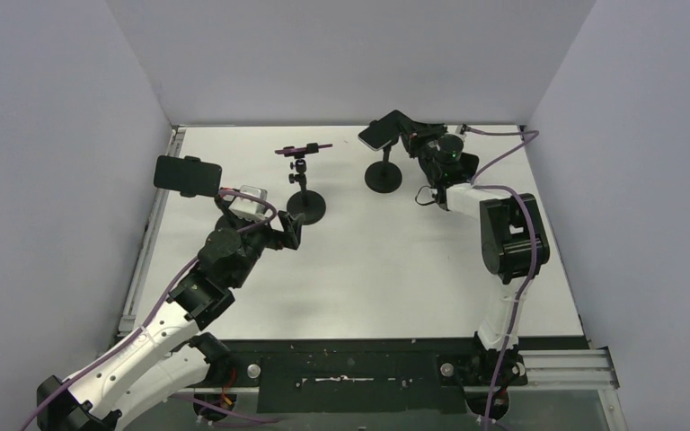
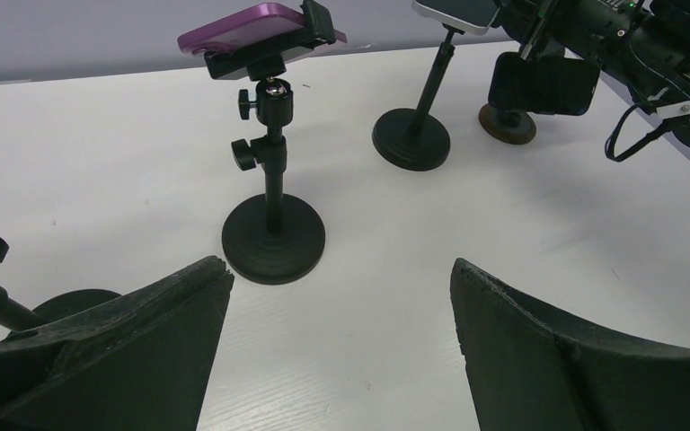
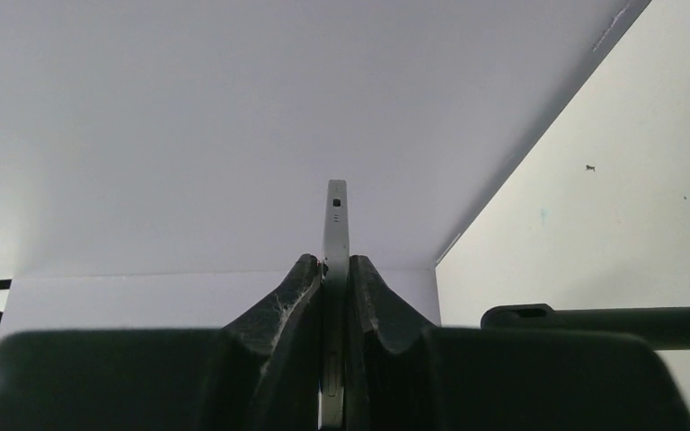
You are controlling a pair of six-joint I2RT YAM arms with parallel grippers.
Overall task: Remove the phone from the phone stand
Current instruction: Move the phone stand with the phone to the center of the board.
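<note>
The right gripper (image 3: 334, 269) is clenched on the slim silver-edged phone (image 3: 335, 215), which sits atop its black round-based stand (image 1: 383, 178). Lifting it clear looks not yet done. The left gripper (image 2: 340, 269) hangs wide apart and empty, near a purple phone (image 2: 252, 22).

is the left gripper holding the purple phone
No, the left gripper is open with nothing between its fingers, and the purple phone sits clamped on its stand beyond them.
</note>
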